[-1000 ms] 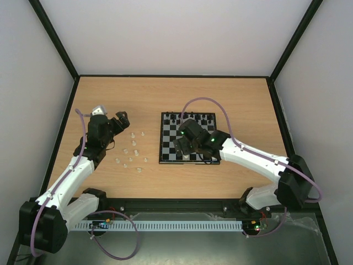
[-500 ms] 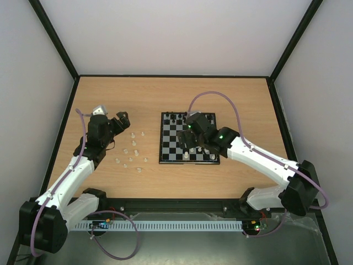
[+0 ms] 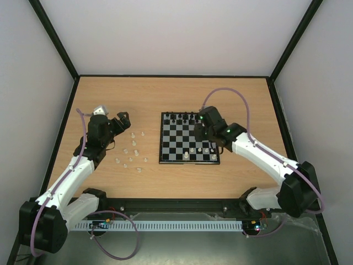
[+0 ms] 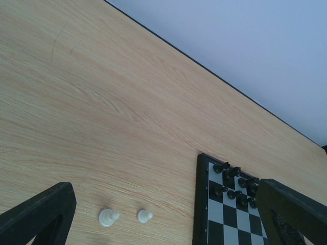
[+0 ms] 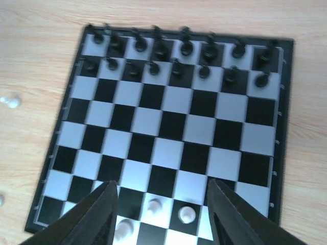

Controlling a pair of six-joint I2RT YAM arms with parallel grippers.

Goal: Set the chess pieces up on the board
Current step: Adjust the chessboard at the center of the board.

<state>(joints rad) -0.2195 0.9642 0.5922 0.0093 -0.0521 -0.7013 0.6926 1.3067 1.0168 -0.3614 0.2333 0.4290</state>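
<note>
The board [image 3: 175, 142] holds black chessmen [image 5: 177, 67] on its far rows and a few chess pieces [image 5: 187, 213] on its near rows. The overhead view alone shows the full scatter of others on the bench [image 3: 165, 94] to its left. Right tool [image 5: 161, 191] and left tool [image 4: 164, 204] both gape, empty.

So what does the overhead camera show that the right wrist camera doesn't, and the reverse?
Only the overhead view shows the left gripper and the whole scatter of loose white pieces left of the board. Only the right wrist view shows the right gripper open and close up, and the black chessmen individually. Both show the board, those black rows at its far edge and a few white pieces on its near rows.
</note>
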